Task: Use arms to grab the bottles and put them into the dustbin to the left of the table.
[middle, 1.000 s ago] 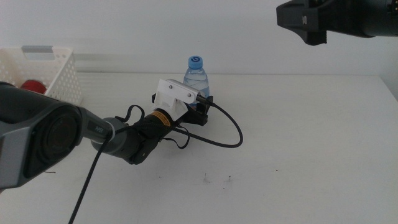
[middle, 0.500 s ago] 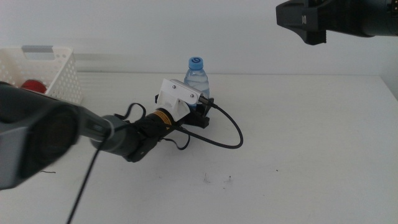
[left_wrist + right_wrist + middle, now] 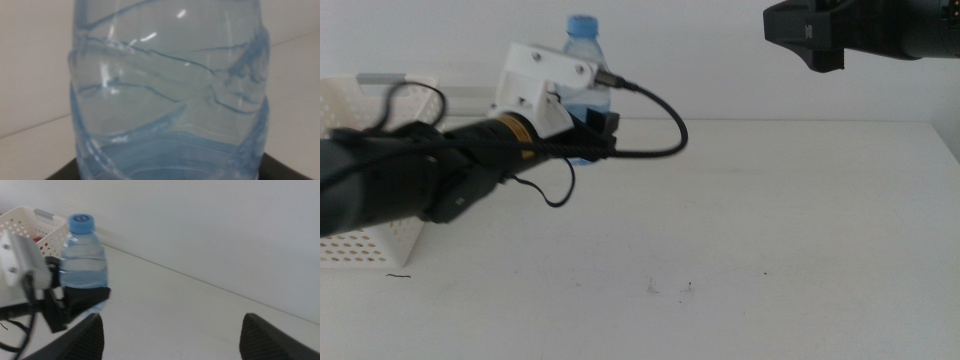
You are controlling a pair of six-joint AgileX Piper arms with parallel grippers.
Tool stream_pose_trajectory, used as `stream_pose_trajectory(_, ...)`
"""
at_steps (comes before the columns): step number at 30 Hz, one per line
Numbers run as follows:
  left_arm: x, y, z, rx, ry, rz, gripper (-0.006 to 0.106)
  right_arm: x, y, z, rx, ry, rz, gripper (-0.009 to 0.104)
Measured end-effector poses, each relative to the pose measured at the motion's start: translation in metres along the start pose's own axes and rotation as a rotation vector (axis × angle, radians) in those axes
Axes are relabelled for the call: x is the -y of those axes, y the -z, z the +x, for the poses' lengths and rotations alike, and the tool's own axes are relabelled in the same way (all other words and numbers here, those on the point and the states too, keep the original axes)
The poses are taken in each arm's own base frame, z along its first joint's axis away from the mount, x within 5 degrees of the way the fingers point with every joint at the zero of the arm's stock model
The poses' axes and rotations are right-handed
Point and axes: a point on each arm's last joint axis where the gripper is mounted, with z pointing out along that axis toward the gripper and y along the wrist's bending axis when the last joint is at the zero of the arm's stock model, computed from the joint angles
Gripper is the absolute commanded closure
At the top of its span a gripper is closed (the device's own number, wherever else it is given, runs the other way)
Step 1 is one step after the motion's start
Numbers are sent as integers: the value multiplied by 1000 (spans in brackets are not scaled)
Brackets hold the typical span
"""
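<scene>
Above the table now, water bottle raised toward the dustbin in left gripper's clamped jaws; right gripper spread wide.

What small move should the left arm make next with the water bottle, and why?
Probably carry it further left, over the bin. The left gripper holds the bottle off the table, short of the bin's opening. The right gripper waits, open.

Bright, even, diffuse light, table washed near-white with only faint soft shadows, left arm blurred dark in the near foreground, small white glints on the water bottle filling the soft wrist close-up, right wrist picture hazy, low contrast
</scene>
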Motion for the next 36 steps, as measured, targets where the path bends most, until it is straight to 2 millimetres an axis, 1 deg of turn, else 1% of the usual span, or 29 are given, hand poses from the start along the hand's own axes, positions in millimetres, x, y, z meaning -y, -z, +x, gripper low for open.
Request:
stream_pose_trajectory(3,-2,20,-15,-49,7,-61,102,0,0,0,0,0,0,8)
stream_pose_trajectory(4,-5,33,-25,-121,14,-120,102,0,0,0,0,0,0,8)
stream_pose_trajectory(5,-7,39,-32,-174,4,-143,102,0,0,0,0,0,0,8)
stream_pose_trajectory(9,-13,55,-62,-362,-79,-145,102,0,0,0,0,0,0,8)
stream_pose_trajectory(11,-19,63,-80,-414,-92,-140,102,0,0,0,0,0,0,8)
stream_pose_trajectory(13,-31,71,-94,-441,-99,-158,102,0,0,0,0,0,0,8)
stream_pose_trajectory(14,-41,76,-102,-452,-94,-175,102,0,0,0,0,0,0,8)
stream_pose_trajectory(19,-103,98,-122,-521,-26,-288,102,0,0,0,0,0,0,8)
stream_pose_trajectory(21,-129,102,-123,-548,18,-311,102,0,0,0,0,0,0,8)
stream_pose_trajectory(25,-174,100,-115,-599,85,-304,102,0,0,0,0,0,0,8)
stream_pose_trajectory(27,-192,97,-108,-623,111,-300,102,0,0,0,0,0,0,8)
stream_pose_trajectory(29,-211,94,-98,-652,135,-304,102,0,0,0,0,0,0,8)
stream_pose_trajectory(33,-245,79,-63,-730,202,-298,102,0,0,0,0,0,0,8)
stream_pose_trajectory(36,-261,64,-37,-795,221,-287,100,0,0,0,0,0,0,8)
